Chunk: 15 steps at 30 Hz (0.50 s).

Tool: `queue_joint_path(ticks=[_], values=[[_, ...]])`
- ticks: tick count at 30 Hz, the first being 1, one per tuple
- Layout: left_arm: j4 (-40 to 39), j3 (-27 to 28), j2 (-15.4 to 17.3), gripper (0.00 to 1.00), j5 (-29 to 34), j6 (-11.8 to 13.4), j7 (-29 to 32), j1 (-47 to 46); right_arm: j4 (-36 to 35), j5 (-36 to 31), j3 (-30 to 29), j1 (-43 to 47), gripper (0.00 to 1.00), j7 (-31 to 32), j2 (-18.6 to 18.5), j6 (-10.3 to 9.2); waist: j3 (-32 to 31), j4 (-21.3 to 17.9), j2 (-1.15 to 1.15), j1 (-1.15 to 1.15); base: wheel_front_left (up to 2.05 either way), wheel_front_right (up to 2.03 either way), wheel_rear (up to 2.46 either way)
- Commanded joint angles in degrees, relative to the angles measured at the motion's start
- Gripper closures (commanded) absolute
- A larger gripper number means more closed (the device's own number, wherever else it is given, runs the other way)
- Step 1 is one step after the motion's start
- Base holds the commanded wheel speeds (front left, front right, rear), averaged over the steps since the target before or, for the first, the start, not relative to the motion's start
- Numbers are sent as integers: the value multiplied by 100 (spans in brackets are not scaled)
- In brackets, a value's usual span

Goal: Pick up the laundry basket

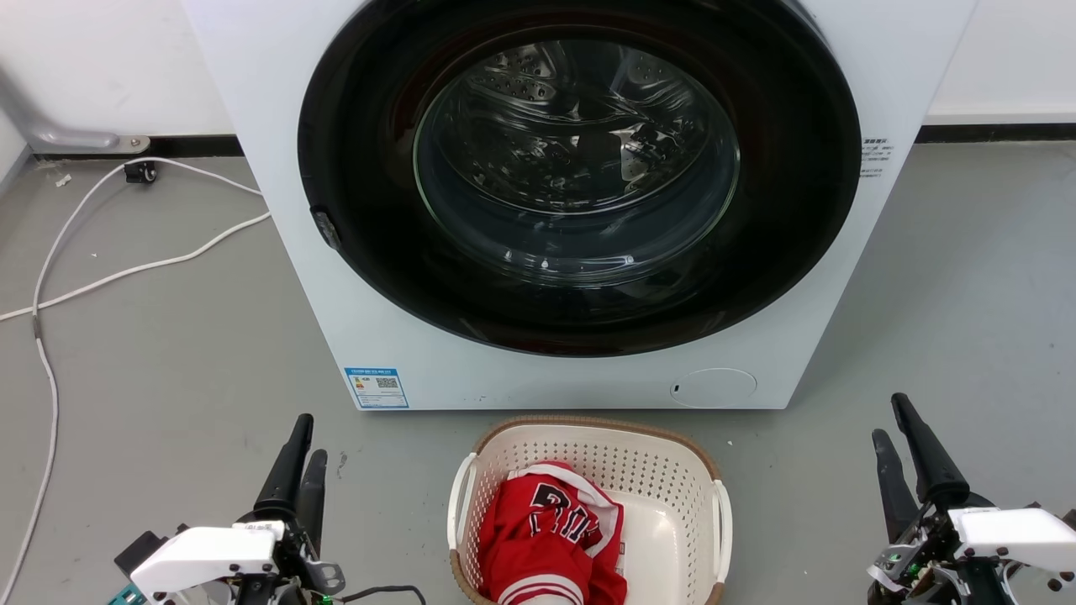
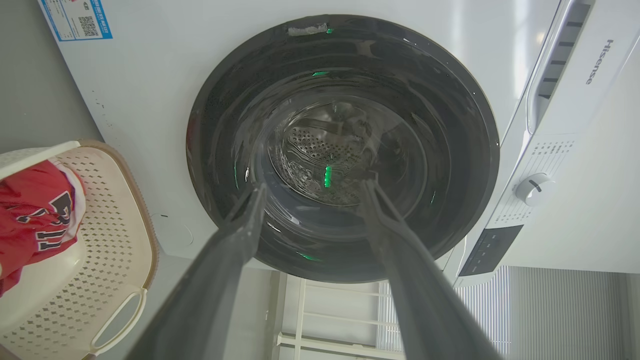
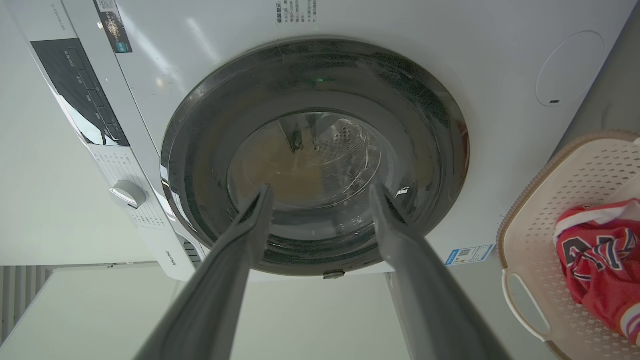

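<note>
Near: left gripper (image 1: 308, 437) and right gripper (image 1: 888, 418), both spread open and empty, well apart from the cream-white perforated plastic laundry basket (image 1: 640, 470) with brown woven-look rim, sitting on grey floor (image 1: 168, 378) between them, red jersey (image 1: 546, 529) inside. Beyond, a white front-loading washer (image 1: 546, 382). Lifting appears not yet started.

I see near end of laundry basket (image 1: 647, 466) cut off by head view's bottom edge. Inside, red jersey (image 1: 546, 538) hides part of floor. Top of washer (image 1: 261, 84) cropped. Print on blue label (image 1: 376, 387) too small for me to read.
</note>
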Motion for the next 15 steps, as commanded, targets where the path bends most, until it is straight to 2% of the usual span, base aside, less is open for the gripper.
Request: queue_joint_path(ticks=[1, 7, 15], values=[[-125, -86, 17, 0, 72, -3, -74, -135, -137, -66, 42, -95, 0, -83, -14, 2, 2, -1, 0, 0, 0, 0, 0], [-296, -213, 18, 0, 595, -5, -298, -168, -192, -537, 128, -62, 0, -312, -61, 3, 6, 1, 0, 0, 0, 0, 0], [-557, -347, 18, 0, 1638, -7, -498, -176, -333, -1668, 96, -61, 0, -513, -36, 4, 14, -1, 0, 0, 0, 0, 0]])
